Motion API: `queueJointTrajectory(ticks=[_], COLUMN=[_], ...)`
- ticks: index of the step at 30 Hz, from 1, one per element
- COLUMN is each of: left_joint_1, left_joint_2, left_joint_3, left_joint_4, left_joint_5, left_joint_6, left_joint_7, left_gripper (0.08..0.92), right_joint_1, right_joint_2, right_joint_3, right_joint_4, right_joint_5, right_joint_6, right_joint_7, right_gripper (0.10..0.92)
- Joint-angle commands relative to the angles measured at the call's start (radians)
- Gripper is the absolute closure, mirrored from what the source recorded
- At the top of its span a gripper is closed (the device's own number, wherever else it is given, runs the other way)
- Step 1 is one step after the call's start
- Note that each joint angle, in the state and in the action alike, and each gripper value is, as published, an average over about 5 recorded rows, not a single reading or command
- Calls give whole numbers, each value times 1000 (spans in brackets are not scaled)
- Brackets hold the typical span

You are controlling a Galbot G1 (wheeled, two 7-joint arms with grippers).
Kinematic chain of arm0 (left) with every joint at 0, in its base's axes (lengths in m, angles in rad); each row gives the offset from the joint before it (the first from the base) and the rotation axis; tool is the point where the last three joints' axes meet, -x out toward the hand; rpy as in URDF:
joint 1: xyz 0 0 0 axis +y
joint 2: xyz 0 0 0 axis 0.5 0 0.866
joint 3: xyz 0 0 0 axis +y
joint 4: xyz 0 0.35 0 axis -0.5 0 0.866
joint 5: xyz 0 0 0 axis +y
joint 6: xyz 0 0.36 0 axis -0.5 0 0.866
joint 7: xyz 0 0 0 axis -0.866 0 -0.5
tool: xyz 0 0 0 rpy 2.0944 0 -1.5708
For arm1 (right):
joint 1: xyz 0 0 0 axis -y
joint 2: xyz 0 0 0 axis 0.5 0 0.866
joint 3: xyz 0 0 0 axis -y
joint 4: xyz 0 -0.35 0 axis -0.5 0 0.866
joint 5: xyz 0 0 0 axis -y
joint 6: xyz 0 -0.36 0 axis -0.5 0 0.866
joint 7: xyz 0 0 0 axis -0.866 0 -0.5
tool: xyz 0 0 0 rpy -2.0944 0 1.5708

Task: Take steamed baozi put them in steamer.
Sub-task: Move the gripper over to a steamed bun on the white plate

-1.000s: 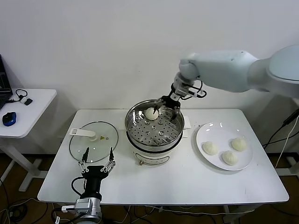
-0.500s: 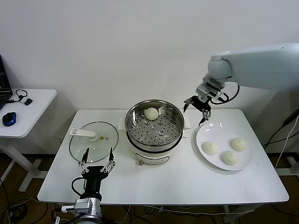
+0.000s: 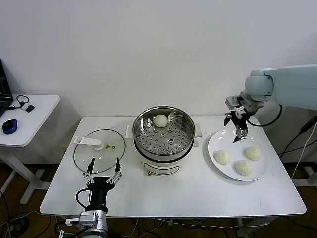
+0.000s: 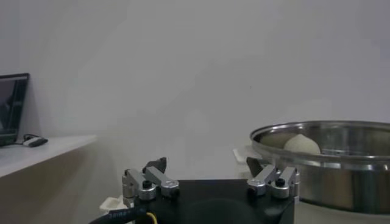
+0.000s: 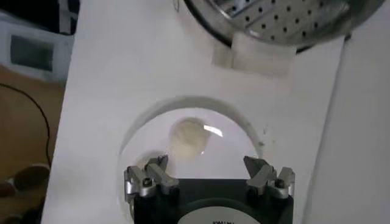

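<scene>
White wall backs a white table (image 3: 198, 193), with a smaller side desk (image 3: 29, 124) off to the far left carrying a blue mouse (image 3: 9, 126).

The right gripper (image 3: 237, 130) has its fingers spread wide and holds nothing. It hangs above the far edge of the white round plate (image 3: 218, 139) at the right of the table, its pale arm reaching in from the right. In the right wrist view the open fingers (image 5: 149, 176) frame the plate (image 5: 140, 131) below, with one bun (image 5: 189, 136) showing between them and the steamer's perforated tray (image 5: 286, 18) beyond.

Three steamed baozi lie on the plate: one to the left (image 3: 222, 157), one nearer the front (image 3: 243, 167) and one to the right (image 3: 253, 152), close together but apart from one another. A fourth baozi (image 3: 160, 120) sits on the perforated tray at the far side of the steamer (image 3: 163, 158), a shiny steel pot on a white base at mid-table.

The left gripper (image 3: 103, 172) is parked at the near left edge of the table, fingers open and empty, pointing level toward the far side just in front of the flat glass lid (image 3: 109, 158) with its white handle (image 3: 88, 142). From the left wrist view its fingertips (image 4: 149, 176) stand apart, with the steamer rim (image 4: 317, 131) and the bun (image 4: 301, 145) inside it off to one side.
</scene>
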Motion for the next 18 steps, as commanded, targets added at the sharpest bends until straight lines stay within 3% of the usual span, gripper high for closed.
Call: queueJointTrajectory(ticks=[1, 18], left_joint_1=[3, 14], left_joint_2=[-30, -43], left_joint_3=[-3, -21], left_joint_4=[4, 7], left_joint_5=[7, 20], left_joint_6=[0, -2], left_joint_7=[1, 0], left_gripper=[177, 177], right_joint_1=[-240, -575], right_joint_2=[-152, -96], right_joint_3=[173, 453], right_joint_4=[-52, -288], right_joint_5=[-48, -156], right_joint_6=[-161, -118], right_joint_7=[18, 8], right_gripper=[203, 203])
